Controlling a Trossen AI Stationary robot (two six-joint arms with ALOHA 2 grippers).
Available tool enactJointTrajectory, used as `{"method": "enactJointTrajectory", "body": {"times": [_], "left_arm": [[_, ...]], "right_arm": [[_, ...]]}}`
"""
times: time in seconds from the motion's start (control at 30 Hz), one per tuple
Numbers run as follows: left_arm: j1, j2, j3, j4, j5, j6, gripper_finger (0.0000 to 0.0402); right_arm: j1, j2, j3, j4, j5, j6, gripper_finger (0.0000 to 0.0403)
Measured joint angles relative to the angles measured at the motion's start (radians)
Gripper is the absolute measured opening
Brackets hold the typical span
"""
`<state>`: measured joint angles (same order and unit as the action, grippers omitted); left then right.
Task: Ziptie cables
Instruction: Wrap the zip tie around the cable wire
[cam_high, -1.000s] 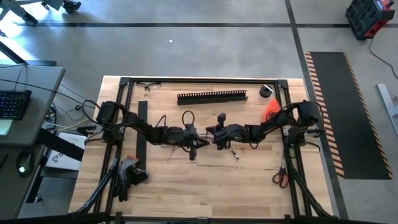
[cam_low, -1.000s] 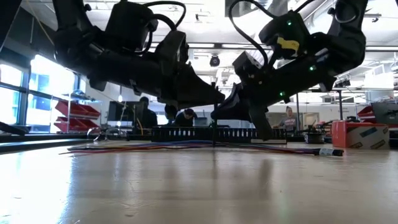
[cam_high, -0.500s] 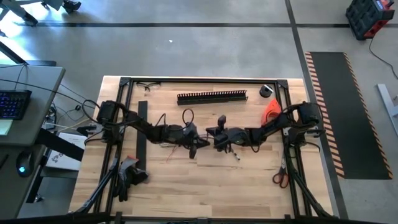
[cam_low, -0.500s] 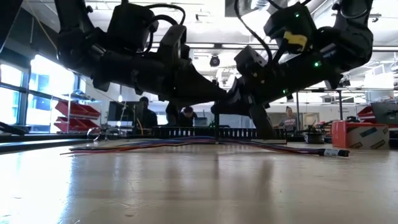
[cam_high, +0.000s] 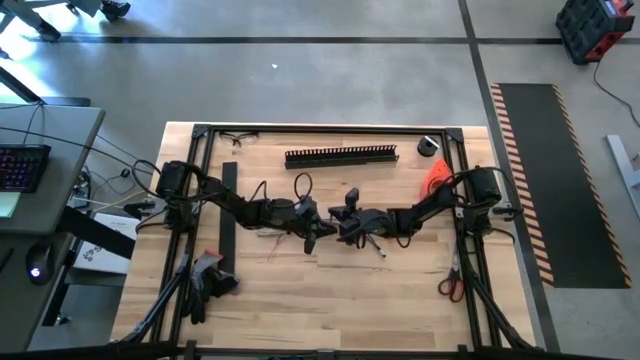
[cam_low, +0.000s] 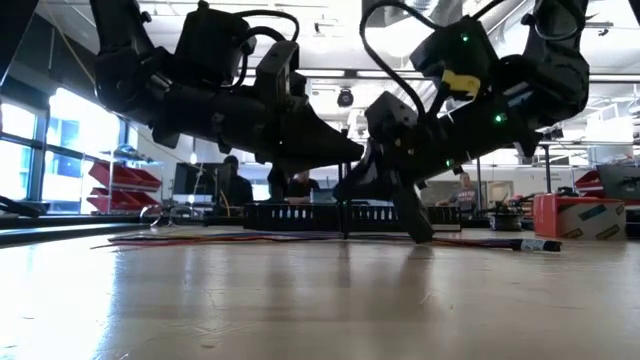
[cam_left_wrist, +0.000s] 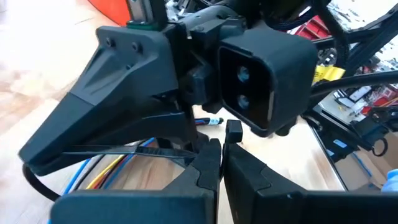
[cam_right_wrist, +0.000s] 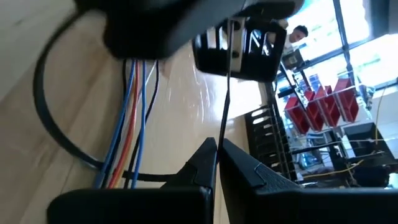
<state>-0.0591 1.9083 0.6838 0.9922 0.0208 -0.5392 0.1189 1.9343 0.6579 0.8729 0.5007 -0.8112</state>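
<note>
The left gripper (cam_left_wrist: 217, 163) has its fingers drawn together to a narrow slit, pinching a thin black zip tie (cam_left_wrist: 118, 151) that runs out sideways from the tips. The right gripper (cam_right_wrist: 217, 148) is likewise narrowed to a slit, nipping a thin dark strand (cam_right_wrist: 227, 81) that rises straight away from its tips.

In the high view the two meet tip to tip over the middle of the table (cam_high: 330, 300): the left gripper (cam_high: 318, 228) reaches in from its side, the right gripper (cam_high: 345, 226) from the other, almost touching. In the low view both hang just above the tabletop, and a thin upright dark strand (cam_low: 346, 218) stands between them.

The cables (cam_right_wrist: 132, 118), blue, orange, white and dark, lie on the wood directly under and just past the right gripper's fingers, with a black loop (cam_right_wrist: 53, 118) curving around them. From the left wrist they show as blue and yellow strands (cam_left_wrist: 106, 174) beneath the right gripper's body. In the low view they stretch flat along the table (cam_low: 230, 238), below both grippers.

Farther beyond the grippers lies a long black slotted strip (cam_high: 341, 156), well apart from them. Off past the right arm sit an orange object (cam_high: 436, 178) and, nearer the table's front edge, scissors (cam_high: 450, 286). In the room behind, people (cam_low: 236, 185) are at work.
</note>
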Motion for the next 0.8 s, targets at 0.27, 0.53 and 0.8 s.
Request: {"method": "enactJointTrajectory", "body": {"times": [0.27,0.53,0.8], "left_arm": [[-0.007,0.000,0.000,-0.001,0.025,0.000,0.0000],[-0.026,0.000,0.000,-0.001,0.022,0.009,0.0000],[-0.030,0.000,0.000,-0.001,0.011,0.020,0.0000]], "right_arm": [[-0.001,0.001,0.000,0.034,0.021,0.008,0.0000],[0.012,0.001,0.000,0.045,0.021,0.004,0.0000],[0.043,0.001,-0.058,0.188,0.103,-0.080,0.0000]]}}
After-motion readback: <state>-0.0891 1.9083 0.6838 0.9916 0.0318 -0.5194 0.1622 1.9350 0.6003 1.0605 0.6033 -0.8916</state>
